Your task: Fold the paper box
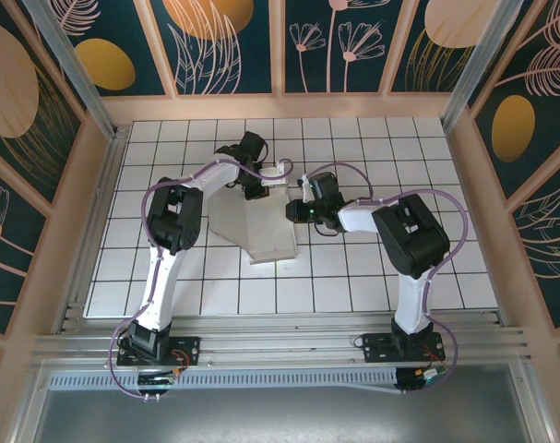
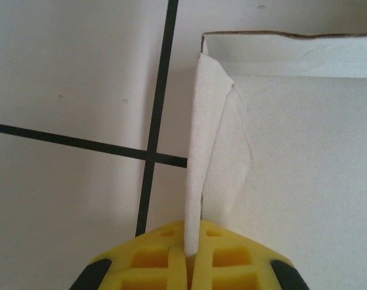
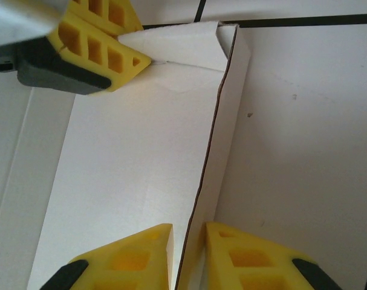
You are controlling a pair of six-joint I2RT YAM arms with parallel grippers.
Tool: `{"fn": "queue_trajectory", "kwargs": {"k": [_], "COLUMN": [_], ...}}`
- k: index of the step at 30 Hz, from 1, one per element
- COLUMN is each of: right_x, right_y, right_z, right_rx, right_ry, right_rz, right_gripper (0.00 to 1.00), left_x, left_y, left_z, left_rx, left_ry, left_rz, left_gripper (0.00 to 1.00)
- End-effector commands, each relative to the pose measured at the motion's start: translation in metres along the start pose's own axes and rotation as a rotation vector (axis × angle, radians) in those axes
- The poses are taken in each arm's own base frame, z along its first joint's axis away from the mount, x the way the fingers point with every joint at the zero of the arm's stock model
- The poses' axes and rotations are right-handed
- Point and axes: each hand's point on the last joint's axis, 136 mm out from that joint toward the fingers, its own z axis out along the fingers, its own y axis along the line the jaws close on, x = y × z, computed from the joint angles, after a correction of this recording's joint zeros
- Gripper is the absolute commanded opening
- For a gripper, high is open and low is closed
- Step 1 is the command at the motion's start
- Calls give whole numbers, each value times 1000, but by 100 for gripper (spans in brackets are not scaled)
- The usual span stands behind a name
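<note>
My left tool is clamped on the paper box's upright flap just ahead. My right tool stands slightly apart, straddling the side wall.

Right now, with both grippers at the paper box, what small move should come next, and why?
Probably the left gripper should swing the corner flap it pinches inward, across the paper box. The flap stands upright at the corner, and the right gripper straddles the raised side wall, jaws slightly apart.
</note>
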Motion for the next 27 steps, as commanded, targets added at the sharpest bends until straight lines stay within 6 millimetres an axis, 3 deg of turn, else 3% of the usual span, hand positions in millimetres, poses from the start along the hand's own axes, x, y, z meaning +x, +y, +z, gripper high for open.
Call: {"fn": "queue_trajectory", "kwargs": {"k": [1,5,7,8,10,13,18,19,21,23,25,27], "right_x": [0,-2,-3,-3,1,2,2,3,3,2,1,1], "right_y": [22,29,33,33,32,31,29,29,31,32,33,34], "right_z": [-1,-3,-3,-2,3,10,12,11,9,7,6,6], "right_rx": [-67,-88,-98,-100,-99,-95,-86,-89,-93,-95,-100,-104], "right_ry": [-1,-10,-15,-15,-4,4,5,5,4,2,-1,-3], "right_rz": [-16,-10,-15,-16,-11,-5,1,1,-2,-4,-6,-8], "right_gripper": [22,27,27,27,28,28,29,29,30,30,30,31], "left_x": [31,28,28,27,26,23,25,25,24,22,19,14], "left_y": [-2,-2,-2,-2,-3,-4,-9,-9,-6,-3,-1,-1], "left_z": [12,12,12,12,13,14,17,17,16,15,15,15], "left_rx": [-6,-5,-5,-4,0,10,28,25,18,11,9,16], "left_ry": [105,91,92,89,83,67,67,69,72,67,60,50], "left_rz": [-18,-23,-27,-27,-31,-36,-45,-45,-45,-42,-42,-41], "left_gripper": [0,0,12,13,13,0,0,2,20,24,22,9]}}
